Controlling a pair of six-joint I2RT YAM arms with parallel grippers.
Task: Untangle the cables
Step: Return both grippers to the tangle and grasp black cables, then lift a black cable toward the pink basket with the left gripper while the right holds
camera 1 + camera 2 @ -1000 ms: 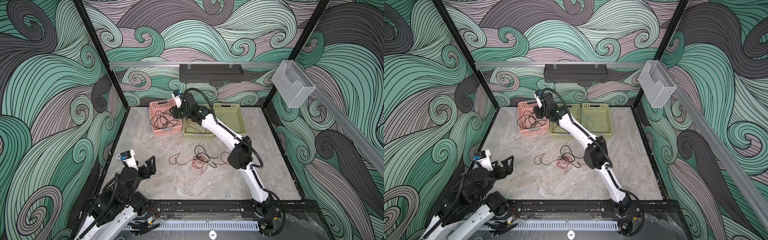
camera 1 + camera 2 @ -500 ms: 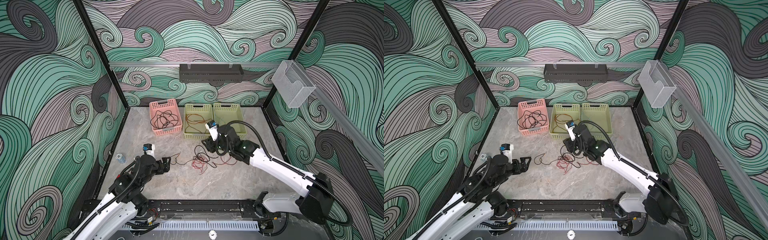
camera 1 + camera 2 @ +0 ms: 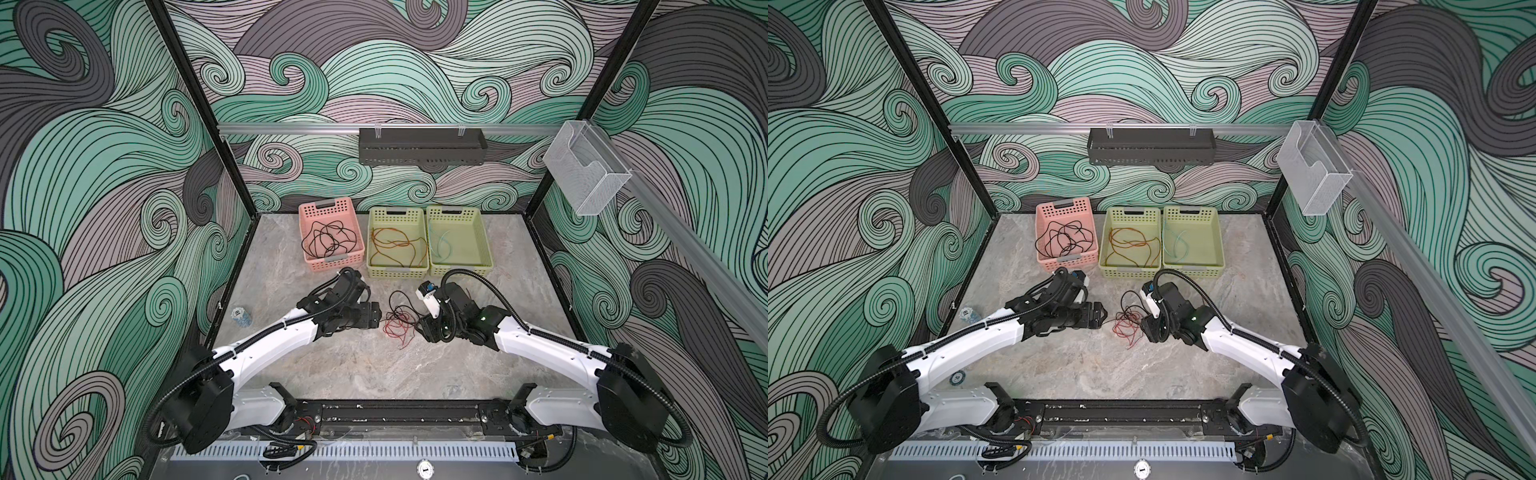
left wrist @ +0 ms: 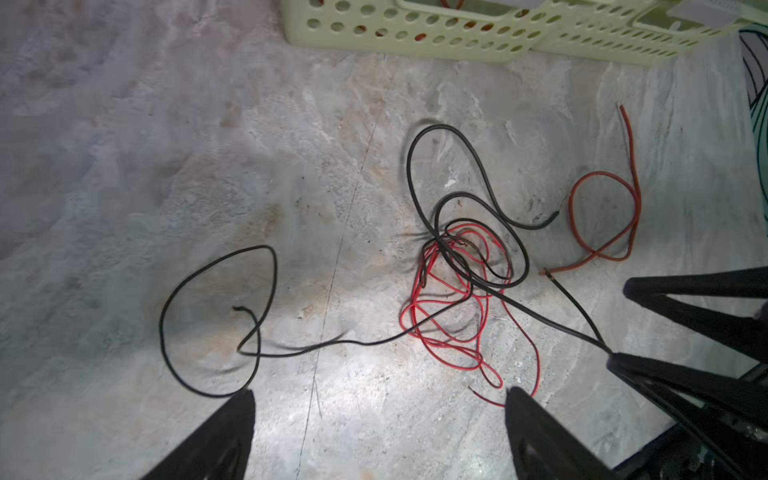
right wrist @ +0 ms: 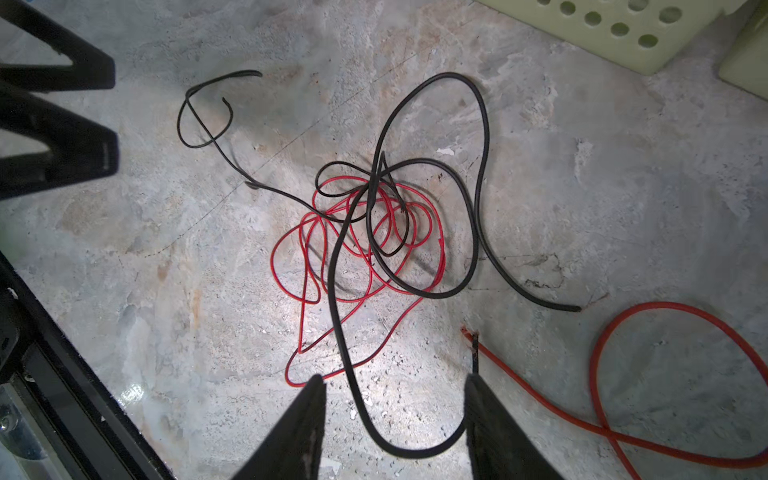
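moved in since half a second ago beside tangled thin black and red cables (image 4: pixel 457 270), with left gripper (image 4: pixel 378 399) gaping, empty, and right gripper (image 5: pixel 395 382) half-spread astride black loop (image 5: pixel 415 454); contact unclear.

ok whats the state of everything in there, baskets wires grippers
pink perforated plastic basket, holds black wires
middle pale green basket, holds orange-brown wires
right pale green basket, holds a teal wire
thin red and black wire tangle, knotted, outside the baskets
thick red wire, looped, apart from the tangle
left gripper, open
right gripper, open, black loop between its fingers
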